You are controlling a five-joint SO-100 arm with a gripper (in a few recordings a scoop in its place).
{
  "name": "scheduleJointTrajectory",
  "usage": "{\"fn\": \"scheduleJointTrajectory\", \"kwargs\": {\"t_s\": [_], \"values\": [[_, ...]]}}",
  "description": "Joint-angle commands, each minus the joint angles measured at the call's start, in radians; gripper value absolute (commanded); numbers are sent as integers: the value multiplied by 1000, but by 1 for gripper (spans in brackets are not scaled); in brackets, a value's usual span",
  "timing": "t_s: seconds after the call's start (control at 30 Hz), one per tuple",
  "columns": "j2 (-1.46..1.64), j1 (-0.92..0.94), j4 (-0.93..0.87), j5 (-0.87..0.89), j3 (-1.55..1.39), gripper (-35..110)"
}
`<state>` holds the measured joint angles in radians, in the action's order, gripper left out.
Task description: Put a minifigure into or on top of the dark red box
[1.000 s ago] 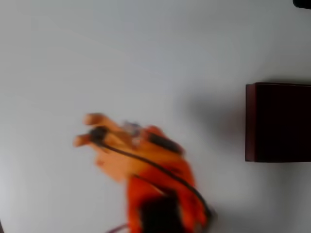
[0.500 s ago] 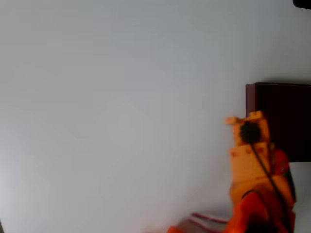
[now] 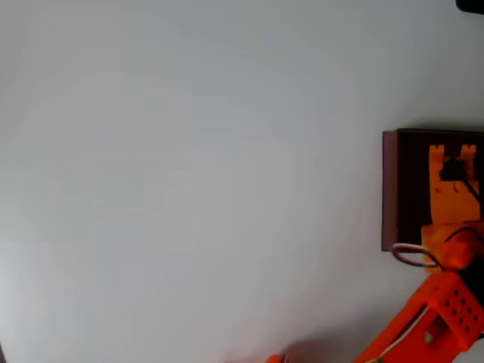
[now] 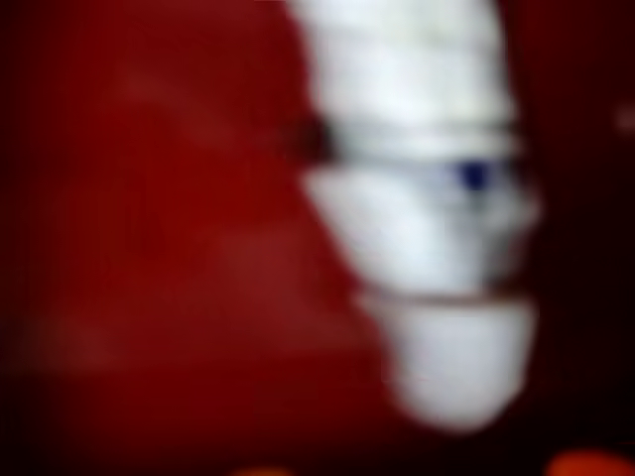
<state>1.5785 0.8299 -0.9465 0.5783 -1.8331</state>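
Note:
The dark red box [image 3: 390, 189] sits at the right edge of the overhead view, cut off by the frame. My orange gripper [image 3: 454, 155] hangs over its dark inside, the arm coming up from the lower right. Up close in the wrist view, the white minifigure [image 4: 427, 248] with a small blue mark looms blurred against the box's dark red surface [image 4: 149, 248]. It appears let go by the gripper, a scrap of orange finger [image 4: 587, 464] showing at the bottom edge. The arm hides the figure in the overhead view.
A plain pale grey table [image 3: 189, 181] spreads over the left and middle of the overhead view. A small dark object [image 3: 470, 4] pokes in at the top right corner.
The arm has swung from the table's lower middle to the right, passing the box's left wall, and now hangs over the box's inside.

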Motion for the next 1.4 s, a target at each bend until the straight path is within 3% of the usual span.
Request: {"fn": "scheduleJointTrajectory", "kwargs": {"t_s": [0.0,0.3,0.5,0.73,0.9,1.17,1.37], "values": [[35,-9,-5,-8,43,14],[611,-252,-115,-222,-225,13],[1203,-650,-149,-440,-543,5],[1534,-1108,-264,-485,-746,0],[1779,-1328,-342,-517,-907,0],[1832,-1529,-477,-586,-1039,0],[1829,-1640,-426,-580,-1147,0]]}}
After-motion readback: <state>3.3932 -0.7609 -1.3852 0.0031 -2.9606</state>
